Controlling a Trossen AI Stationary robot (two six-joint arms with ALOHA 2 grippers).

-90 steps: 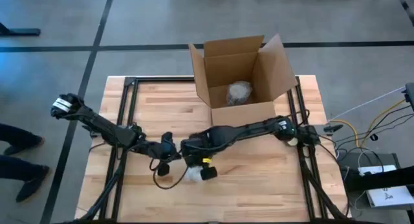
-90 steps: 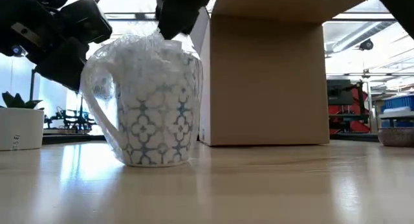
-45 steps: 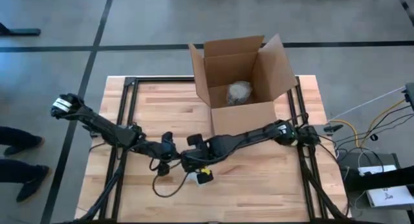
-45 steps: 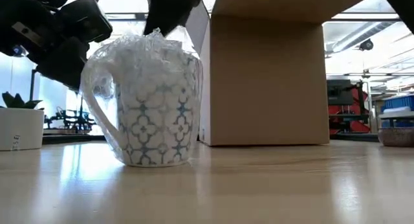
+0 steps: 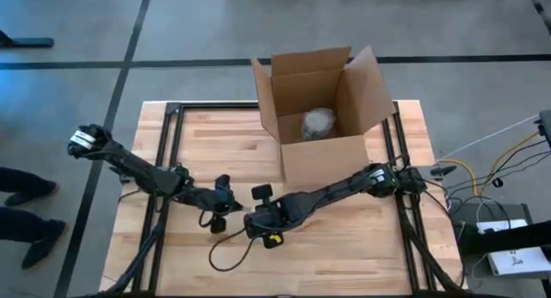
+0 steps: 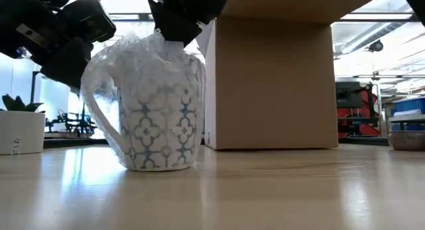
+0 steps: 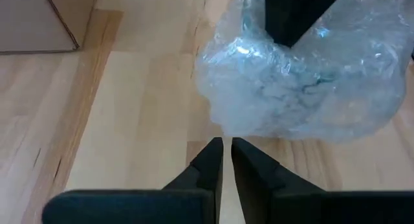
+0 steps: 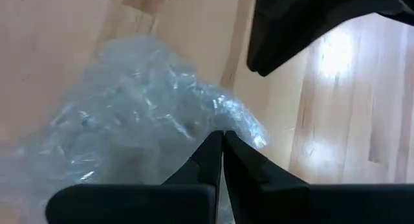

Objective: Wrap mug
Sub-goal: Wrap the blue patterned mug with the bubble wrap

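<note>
Shifted down onto the bubble-wrapped blue-patterned white mug: right hand, closed, empty, by the wrap; left hand beside, closed, empty.

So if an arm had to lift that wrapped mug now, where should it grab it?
Probably the handle, from the mug's handle side. The mug stands upright and the handle loops clear of the body, while the bubble wrap bunched over the top looks loose and slippery.
</note>
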